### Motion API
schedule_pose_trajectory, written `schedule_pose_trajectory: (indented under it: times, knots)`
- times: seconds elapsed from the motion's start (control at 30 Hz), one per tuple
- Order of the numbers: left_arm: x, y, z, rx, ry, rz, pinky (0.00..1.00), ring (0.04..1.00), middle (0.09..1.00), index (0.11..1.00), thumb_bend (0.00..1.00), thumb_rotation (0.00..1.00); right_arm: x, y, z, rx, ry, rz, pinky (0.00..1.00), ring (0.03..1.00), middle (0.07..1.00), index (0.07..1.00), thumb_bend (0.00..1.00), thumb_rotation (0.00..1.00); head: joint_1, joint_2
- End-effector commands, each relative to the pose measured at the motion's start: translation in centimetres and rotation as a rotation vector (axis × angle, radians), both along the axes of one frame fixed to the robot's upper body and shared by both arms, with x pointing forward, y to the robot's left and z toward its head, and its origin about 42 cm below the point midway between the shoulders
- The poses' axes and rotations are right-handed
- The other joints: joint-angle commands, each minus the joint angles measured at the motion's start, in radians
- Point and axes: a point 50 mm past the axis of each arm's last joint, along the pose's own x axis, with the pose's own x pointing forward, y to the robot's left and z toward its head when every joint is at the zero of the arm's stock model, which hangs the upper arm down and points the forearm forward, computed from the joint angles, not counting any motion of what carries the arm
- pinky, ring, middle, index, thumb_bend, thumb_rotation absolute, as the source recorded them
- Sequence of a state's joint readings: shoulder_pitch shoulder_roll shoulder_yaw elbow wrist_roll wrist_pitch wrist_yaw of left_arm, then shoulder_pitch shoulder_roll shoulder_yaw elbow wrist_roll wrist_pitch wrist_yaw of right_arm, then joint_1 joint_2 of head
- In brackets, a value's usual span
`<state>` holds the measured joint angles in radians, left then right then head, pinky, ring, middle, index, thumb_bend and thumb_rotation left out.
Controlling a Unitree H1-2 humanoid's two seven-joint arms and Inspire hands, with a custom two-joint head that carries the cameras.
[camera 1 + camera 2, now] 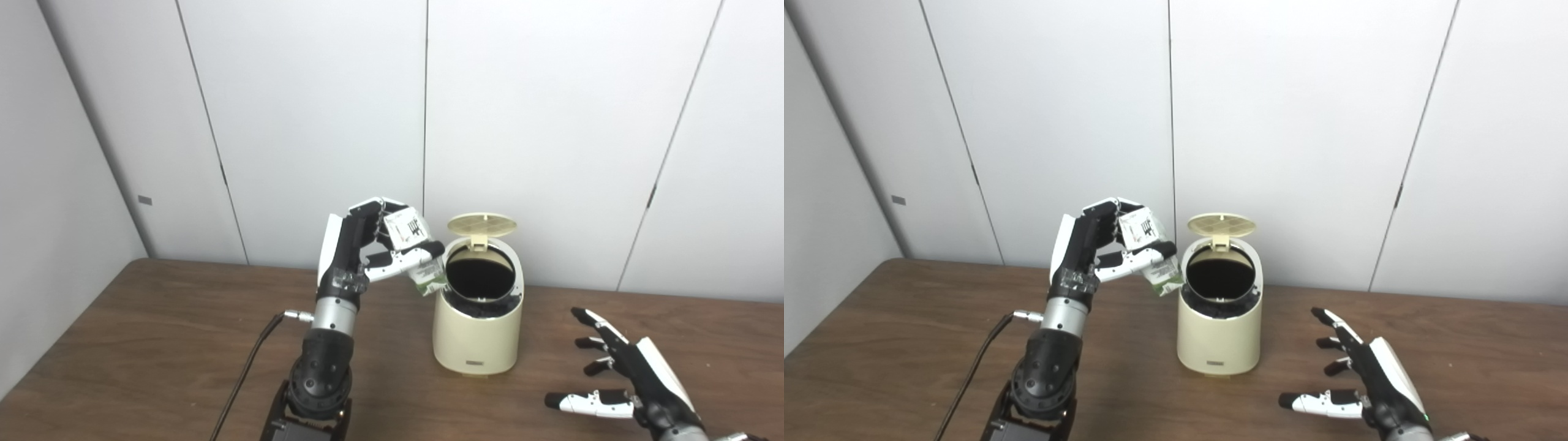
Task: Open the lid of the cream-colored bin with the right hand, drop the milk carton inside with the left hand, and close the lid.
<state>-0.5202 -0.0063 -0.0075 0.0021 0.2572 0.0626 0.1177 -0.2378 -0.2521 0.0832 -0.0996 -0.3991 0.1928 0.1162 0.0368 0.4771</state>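
Dark brown wood-grain table (153,343), white panelled wall (306,122) rising directly behind the table's far edge, dark vertical seams (424,104) dividing the wall above the table, small grey tag (144,199) on the wall above the table's far-left corner

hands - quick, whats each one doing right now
Left hand: shut on the milk carton, held beside the open bin.
Right hand: open, holding nothing, fingers spread over the table.
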Motion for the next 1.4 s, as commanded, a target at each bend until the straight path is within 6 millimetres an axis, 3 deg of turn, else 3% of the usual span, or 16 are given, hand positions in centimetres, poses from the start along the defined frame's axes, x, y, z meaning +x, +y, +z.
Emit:
schedule_pose_trajectory:
  times: [0.0, 0.6, 0.83, 1.37]
  knots:
    - [0.1, -1.3, 4.4, -0.031, -0.162, -0.036, 0.4, 0.439, 0.484, 0.533, 0.5, 0.0, 0.5, 0.3, 2.1, -0.002, -0.08, 0.009, 0.61, 0.805, 0.92, 0.907, 0.8, 0.24, 0.0, 0.002]
    - [0.3, -4.5, 4.8, -0.091, -0.188, -0.063, 0.39, 0.44, 0.487, 0.528, 0.5, 0.0, 0.2, 0.6, 2.5, 0.001, -0.076, 0.003, 0.62, 0.817, 0.924, 0.906, 0.8, 0.23, -0.024, 0.012]
    - [0.4, -4.7, 4.7, -0.091, -0.189, -0.063, 0.39, 0.44, 0.487, 0.527, 0.5, 0.0, 0.2, 0.6, 2.5, -0.003, -0.077, 0.002, 0.61, 0.814, 0.923, 0.906, 0.8, 0.24, -0.024, 0.012]
    - [1.8, -6.5, 1.5, -0.091, -0.176, -0.057, 0.41, 0.446, 0.49, 0.52, 0.5, 0.0, -0.2, 1.3, 2.5, 0.0, -0.073, -0.005, 0.53, 0.798, 0.927, 0.908, 0.8, 0.22, -0.053, 0.024]
